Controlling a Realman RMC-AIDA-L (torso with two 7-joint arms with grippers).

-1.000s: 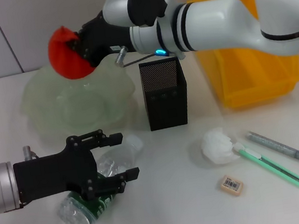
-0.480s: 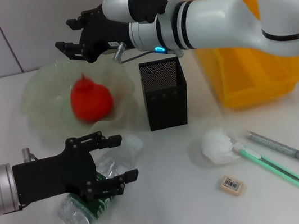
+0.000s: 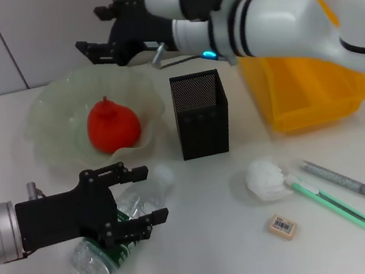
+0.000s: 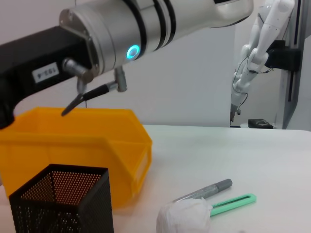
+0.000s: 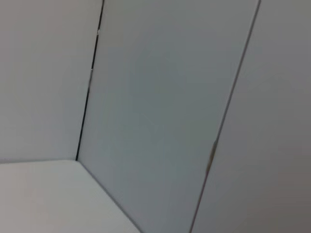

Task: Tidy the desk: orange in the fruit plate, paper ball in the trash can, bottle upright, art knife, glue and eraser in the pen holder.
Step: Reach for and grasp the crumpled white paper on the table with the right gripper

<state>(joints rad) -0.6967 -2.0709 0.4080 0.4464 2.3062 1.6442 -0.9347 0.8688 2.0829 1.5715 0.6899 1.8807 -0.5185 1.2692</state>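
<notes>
The orange (image 3: 112,125) rests in the pale green fruit plate (image 3: 47,113). Above the plate's far rim hangs my right gripper (image 3: 90,30), open and holding nothing. My left gripper (image 3: 151,194) is open at the front left, its fingers above the bottle (image 3: 94,259), which lies on its side. The black mesh pen holder (image 3: 201,113) (image 4: 58,199) stands mid-table. The paper ball (image 3: 265,178) (image 4: 184,218), the green art knife (image 3: 332,203) (image 4: 233,204), a grey glue stick (image 3: 346,180) (image 4: 206,190) and the eraser (image 3: 283,225) lie at the front right. The right wrist view shows only wall and a corner of the table.
The yellow-orange trash can (image 3: 307,89) (image 4: 73,141) stands at the back right, behind the pen holder. My right arm spans the back of the table above the pen holder and the can.
My right gripper let go of the orange, which dropped into the fruit plate. The gripper opened and drew up and slightly right. The left gripper and bottle stayed put.
</notes>
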